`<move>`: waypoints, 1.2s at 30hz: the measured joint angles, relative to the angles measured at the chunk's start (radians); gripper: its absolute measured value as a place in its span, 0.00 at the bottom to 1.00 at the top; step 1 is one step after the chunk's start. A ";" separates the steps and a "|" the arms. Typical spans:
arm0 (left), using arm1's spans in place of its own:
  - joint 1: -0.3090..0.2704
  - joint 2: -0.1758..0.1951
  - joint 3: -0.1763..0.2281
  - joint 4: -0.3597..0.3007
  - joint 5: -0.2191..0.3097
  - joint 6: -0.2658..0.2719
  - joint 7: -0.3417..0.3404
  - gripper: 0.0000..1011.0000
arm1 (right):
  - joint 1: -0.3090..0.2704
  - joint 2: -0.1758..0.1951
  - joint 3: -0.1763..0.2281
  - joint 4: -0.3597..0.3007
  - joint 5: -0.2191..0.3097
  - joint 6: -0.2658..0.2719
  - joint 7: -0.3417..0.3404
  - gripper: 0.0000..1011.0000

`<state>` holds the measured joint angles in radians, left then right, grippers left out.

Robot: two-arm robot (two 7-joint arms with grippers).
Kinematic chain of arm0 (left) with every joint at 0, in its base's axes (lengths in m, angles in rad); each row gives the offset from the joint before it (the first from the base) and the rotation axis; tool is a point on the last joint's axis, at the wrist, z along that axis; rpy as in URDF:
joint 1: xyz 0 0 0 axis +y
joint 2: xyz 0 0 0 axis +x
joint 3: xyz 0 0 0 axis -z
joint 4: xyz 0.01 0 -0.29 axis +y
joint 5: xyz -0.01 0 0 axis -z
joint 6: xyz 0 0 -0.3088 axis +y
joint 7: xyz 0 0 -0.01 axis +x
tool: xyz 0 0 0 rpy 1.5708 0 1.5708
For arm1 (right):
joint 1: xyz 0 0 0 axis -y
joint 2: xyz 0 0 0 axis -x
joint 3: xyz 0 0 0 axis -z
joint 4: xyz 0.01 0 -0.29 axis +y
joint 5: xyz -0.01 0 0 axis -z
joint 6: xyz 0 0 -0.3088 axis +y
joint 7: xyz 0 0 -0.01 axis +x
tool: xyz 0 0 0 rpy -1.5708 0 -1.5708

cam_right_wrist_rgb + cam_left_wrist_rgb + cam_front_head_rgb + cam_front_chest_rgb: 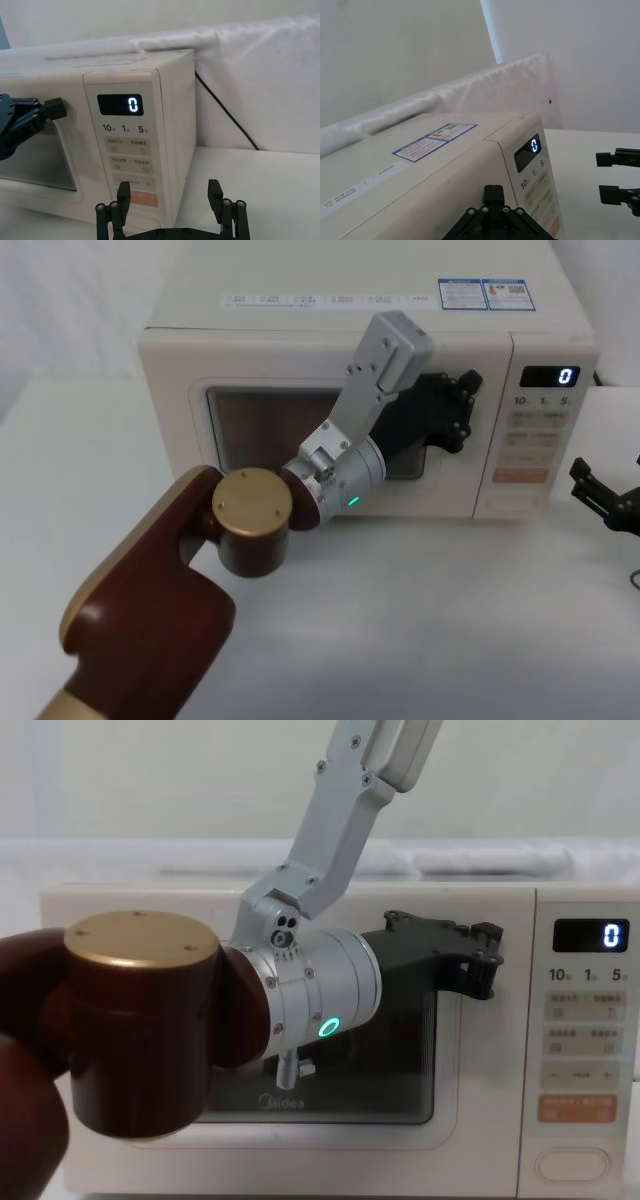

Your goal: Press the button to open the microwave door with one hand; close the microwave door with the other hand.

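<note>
The cream microwave [300, 290] stands at the back of the white table, its display [603, 935] reading 0. The microwave door [120, 910] lies flush with the control panel. My left gripper [462, 400], black on a silver wrist with a green ring [328, 1027], is shut, its tips at the door's upper right edge [487, 955] by the panel seam. The cream oval button [571, 1163] sits at the panel's bottom, under the orange key [574, 1108]. My right gripper [169, 192] hangs open to the right of the microwave [600, 490], level with the lower panel and apart from it.
My left arm's maroon and gold elbow [250, 520] bulks in front of the door's left half. A black cable [225, 110] runs down behind the microwave's right side against a white cloth backdrop. Bare table [420, 620] stretches in front.
</note>
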<state>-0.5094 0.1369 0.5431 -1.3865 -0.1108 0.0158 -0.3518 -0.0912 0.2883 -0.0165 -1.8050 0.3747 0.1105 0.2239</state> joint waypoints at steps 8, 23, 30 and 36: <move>0.007 -0.012 -0.016 0.000 0.009 0.010 0.002 0.00 | 0.000 0.000 0.000 0.000 0.000 0.000 0.000 0.99; 0.147 0.073 -0.038 -0.192 -0.139 0.080 -0.081 0.00 | 0.000 0.000 0.000 0.000 0.000 0.000 0.000 0.99; 0.259 0.121 -0.095 -0.303 -0.165 0.088 0.006 0.00 | 0.000 0.000 0.000 0.000 0.000 0.000 0.000 0.99; 0.365 0.141 -0.157 -0.370 -0.172 0.071 0.080 0.00 | 0.000 0.000 0.000 0.000 0.000 0.000 0.000 0.99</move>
<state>-0.1446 0.2778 0.3863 -1.7562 -0.2831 0.0871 -0.2721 -0.0912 0.2883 -0.0164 -1.8050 0.3748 0.1105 0.2238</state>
